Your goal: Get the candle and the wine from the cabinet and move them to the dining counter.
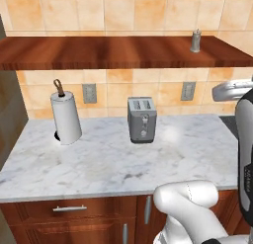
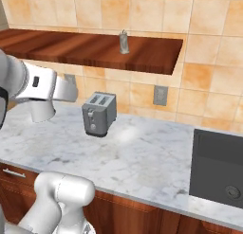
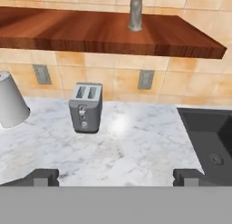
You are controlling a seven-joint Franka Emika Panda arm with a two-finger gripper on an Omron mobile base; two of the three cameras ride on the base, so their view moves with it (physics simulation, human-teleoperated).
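A small grey candle (image 1: 196,41) (image 2: 124,42) (image 3: 135,13) stands upright near the right end of the cabinet (image 1: 108,53) (image 2: 76,47) (image 3: 90,32), a reddish-brown wooden wall shelf above the worktop. In the hand view my gripper (image 3: 116,177) is open, its two dark fingertips (image 3: 45,177) far apart with nothing between them. It hangs well short of the shelf and below the candle's level. The wine and the dining counter are out of view.
A grey toaster (image 1: 142,119) (image 2: 98,113) (image 3: 85,108) sits on the marble worktop (image 1: 113,159) under the shelf. A paper towel roll (image 1: 65,117) (image 3: 11,100) stands to its left. A dark sink (image 2: 219,167) (image 3: 210,141) lies to the right.
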